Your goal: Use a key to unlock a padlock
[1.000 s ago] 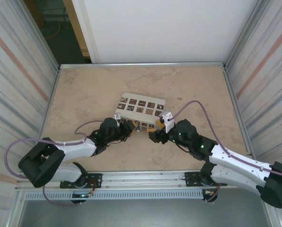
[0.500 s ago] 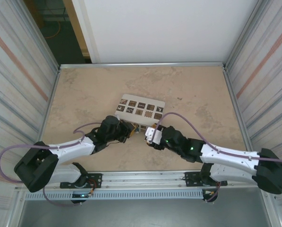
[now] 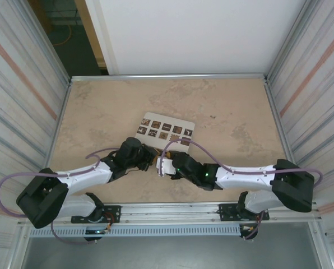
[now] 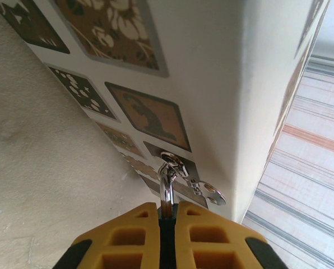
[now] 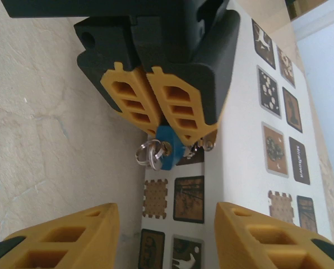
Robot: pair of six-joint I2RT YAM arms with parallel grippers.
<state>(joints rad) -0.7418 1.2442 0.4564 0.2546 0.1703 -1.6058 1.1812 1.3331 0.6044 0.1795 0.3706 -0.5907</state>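
Observation:
My left gripper is shut on the padlock, whose silver shackle stands up between the yellow pads. In the right wrist view the padlock's blue body pokes out from the left gripper's yellow fingers, and a silver ring hangs at its keyhole end. A small flat silver latch sits beside the shackle against the white box. My right gripper is open, facing the padlock with a gap between them. From above, the two grippers meet nose to nose.
The white box with dark patterned squares lies just behind both grippers, with the padlock held against its near edge. Beige tabletop stretches around it. Corrugated walls enclose the left and right sides.
The right arm has swung left and stretched out low, bringing its open gripper close to the left gripper. The left gripper has kept its hold and barely shifted.

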